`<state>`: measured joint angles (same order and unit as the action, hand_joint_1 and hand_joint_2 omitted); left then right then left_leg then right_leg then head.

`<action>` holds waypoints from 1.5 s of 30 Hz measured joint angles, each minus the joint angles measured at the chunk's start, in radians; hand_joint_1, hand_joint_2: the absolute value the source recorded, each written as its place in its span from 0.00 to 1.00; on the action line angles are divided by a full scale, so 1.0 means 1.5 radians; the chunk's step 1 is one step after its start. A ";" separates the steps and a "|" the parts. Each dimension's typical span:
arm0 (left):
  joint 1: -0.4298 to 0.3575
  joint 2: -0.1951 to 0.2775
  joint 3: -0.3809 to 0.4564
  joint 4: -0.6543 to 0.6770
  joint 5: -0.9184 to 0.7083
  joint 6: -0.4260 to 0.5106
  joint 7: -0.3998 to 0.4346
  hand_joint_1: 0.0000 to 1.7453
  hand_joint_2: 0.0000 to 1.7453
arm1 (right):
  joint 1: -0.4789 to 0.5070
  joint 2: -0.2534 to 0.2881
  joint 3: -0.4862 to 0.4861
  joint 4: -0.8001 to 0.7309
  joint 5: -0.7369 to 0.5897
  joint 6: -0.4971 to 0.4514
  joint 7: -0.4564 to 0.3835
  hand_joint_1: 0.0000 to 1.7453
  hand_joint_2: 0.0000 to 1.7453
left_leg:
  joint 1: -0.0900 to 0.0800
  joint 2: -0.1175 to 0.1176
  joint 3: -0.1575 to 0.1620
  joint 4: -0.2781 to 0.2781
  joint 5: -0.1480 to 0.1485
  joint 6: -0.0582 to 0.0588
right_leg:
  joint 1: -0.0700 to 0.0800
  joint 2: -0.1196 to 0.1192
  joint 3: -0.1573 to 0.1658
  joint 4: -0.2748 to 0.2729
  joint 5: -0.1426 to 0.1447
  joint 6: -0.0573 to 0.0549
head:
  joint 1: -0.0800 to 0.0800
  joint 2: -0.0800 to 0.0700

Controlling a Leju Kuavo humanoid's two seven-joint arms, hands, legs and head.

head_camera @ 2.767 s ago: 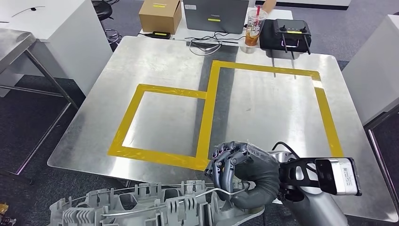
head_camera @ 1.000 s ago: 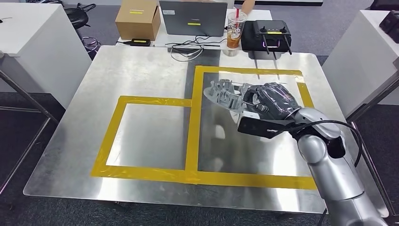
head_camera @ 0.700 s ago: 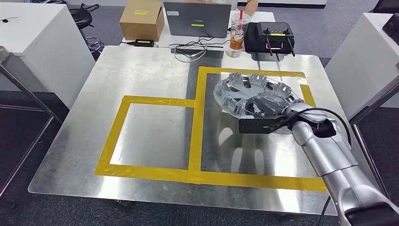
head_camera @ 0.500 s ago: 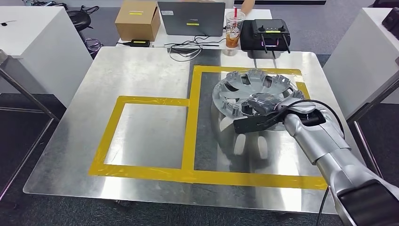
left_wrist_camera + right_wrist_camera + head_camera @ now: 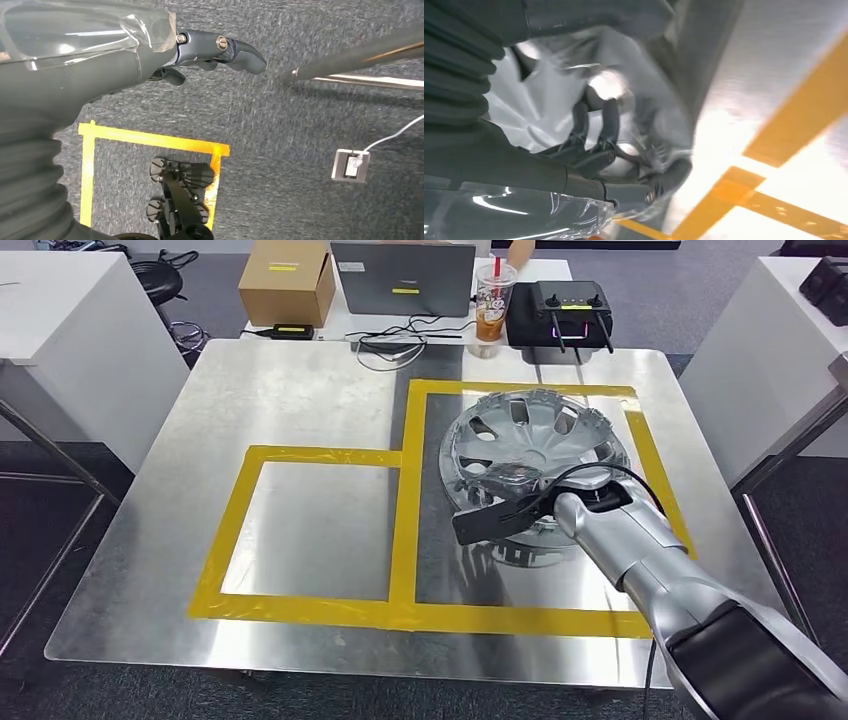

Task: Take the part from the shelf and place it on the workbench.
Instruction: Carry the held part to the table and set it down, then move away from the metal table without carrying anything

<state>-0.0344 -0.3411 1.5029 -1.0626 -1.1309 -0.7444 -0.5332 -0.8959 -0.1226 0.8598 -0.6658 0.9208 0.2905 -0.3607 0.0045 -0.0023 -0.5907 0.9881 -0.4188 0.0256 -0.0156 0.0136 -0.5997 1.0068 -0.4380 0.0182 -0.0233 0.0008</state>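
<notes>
One silver wheel cover lies on one metal worktop, which carries two yellow tape frames, a larger and a smaller. Behind it stand one cardboard box, one laptop, one iced drink cup and one black controller. Two robot hands show, the right hand and the left hand.

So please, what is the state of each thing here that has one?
Silver plastic wheel cover: lying inside the larger yellow tape frame, near edge gripped.
Right hand: fingers closed on the cover.
Left hand: holding nothing, over carpet.
Grey laptop: open.
</notes>
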 joint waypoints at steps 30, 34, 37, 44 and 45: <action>0.027 -0.006 0.000 -0.016 0.056 0.001 -0.010 0.00 0.00 | 0.535 0.050 -0.667 -0.963 -0.085 -0.282 -0.080 0.00 0.00 | -0.002 -0.004 0.029 0.004 -0.030 0.000 | 0.000 -0.009 0.008 -0.006 0.009 0.003 | -0.005 0.000; 0.033 -0.008 0.000 -0.018 0.074 0.006 -0.002 0.00 0.00 | 0.621 0.065 -0.760 -1.023 -0.111 -0.258 -0.077 0.00 0.00 | -0.001 -0.002 0.018 -0.009 -0.006 0.014 | -0.001 -0.009 -0.027 0.091 -0.071 -0.006 | 0.000 0.000; 0.042 -0.010 -0.006 -0.018 0.108 0.017 0.012 0.00 0.00 | 0.698 0.091 -0.824 -1.027 -0.105 -0.211 -0.076 0.00 0.00 | -0.002 -0.001 -0.003 -0.006 0.008 0.015 | -0.002 -0.009 -0.026 0.157 -0.104 -0.002 | 0.001 0.000; 0.144 -0.013 -0.166 -0.045 0.434 0.139 0.162 0.00 0.00 | 0.759 0.201 -1.022 -0.938 0.039 -0.031 -0.131 0.00 0.00 | -0.002 0.001 -0.032 0.012 0.032 -0.007 | 0.001 -0.005 0.096 -0.016 -0.071 0.001 | 0.001 0.000; 0.170 -0.014 -0.212 -0.061 0.495 0.169 0.192 0.00 0.00 | 0.759 0.215 -1.050 -0.918 0.082 -0.014 -0.141 0.00 0.00 | 0.001 0.001 -0.032 0.014 0.032 -0.011 | 0.000 -0.006 0.093 -0.017 -0.069 -0.005 | 0.001 0.000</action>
<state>0.2208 -0.3615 1.1849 -1.1537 -0.3891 -0.4904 -0.2456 0.2426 0.2002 -0.7146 -2.0425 1.0434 0.2694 -0.5729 0.0057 -0.0007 -0.6394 1.0096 -0.3715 0.0090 -0.0151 0.0046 -0.4600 0.9808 -0.5412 0.0114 -0.0216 0.0008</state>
